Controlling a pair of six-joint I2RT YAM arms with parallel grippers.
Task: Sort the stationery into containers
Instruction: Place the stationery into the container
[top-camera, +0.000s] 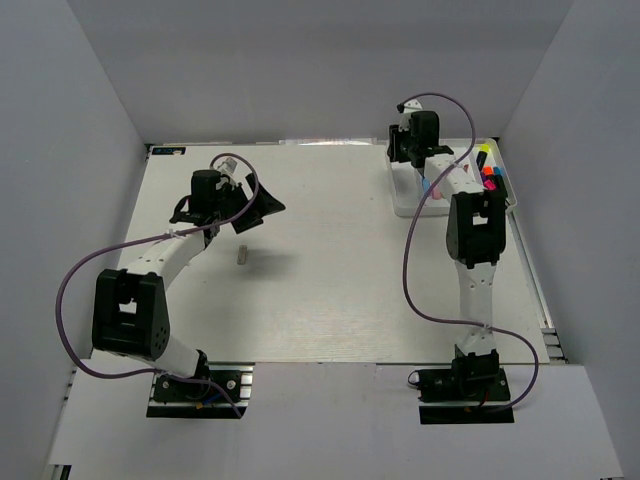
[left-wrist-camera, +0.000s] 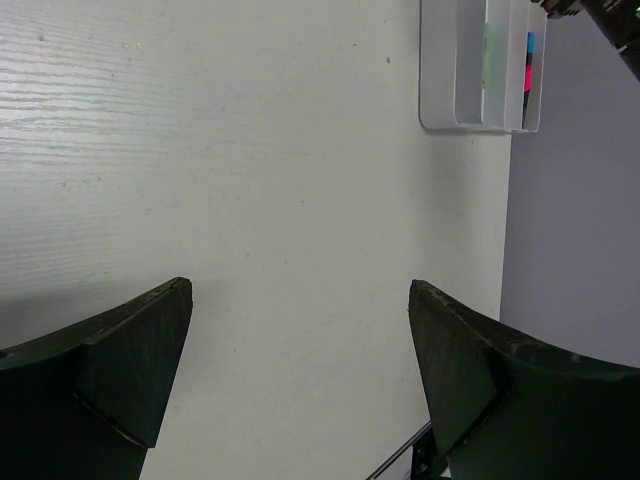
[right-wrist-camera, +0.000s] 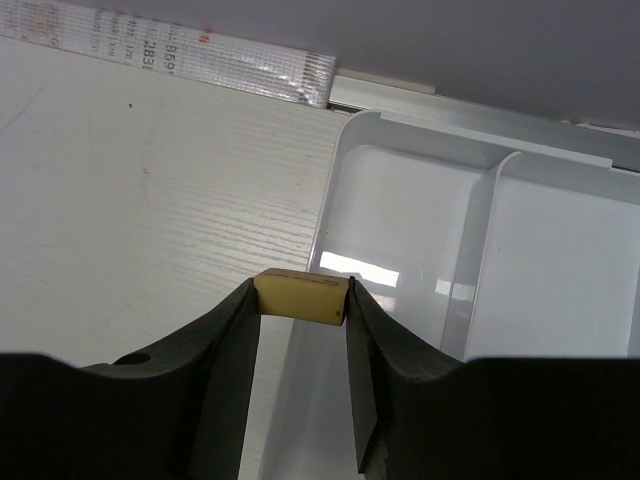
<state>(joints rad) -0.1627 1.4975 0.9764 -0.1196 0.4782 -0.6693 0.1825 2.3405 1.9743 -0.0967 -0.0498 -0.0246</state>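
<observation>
The right gripper (right-wrist-camera: 300, 300) is closed on a small tan block (right-wrist-camera: 300, 296), its two fingers pressing on the block's ends so that it bridges the gap between them. It hangs at the far right of the table (left-wrist-camera: 200, 150), over the left rim of the white tray (right-wrist-camera: 325, 215). Beyond it are a bare compartment and then a divider wall. The block looks like an eraser: light, slightly rubbery and not slippery, so a modest squeeze should hold it, and it is unlikely to be damaged. Being so small, it leaves little surface beyond the fingertips, and a hold on its middle rather than a corner seems safest. On release it would probably fall straight, though it might bounce on the hard plastic. The tray's right-hand compartments hold highlighters (top-camera: 488, 172) with bright caps. The left gripper (left-wrist-camera: 300, 290) is spread wide and holds nothing, hanging over bare table at the left. Just near of it a small pale piece (top-camera: 241, 256) lies flat on the table, too small to identify. It sits low, so it probably calls for a pinch from above across its narrow width, with the fingertips brought close to the surface.
</observation>
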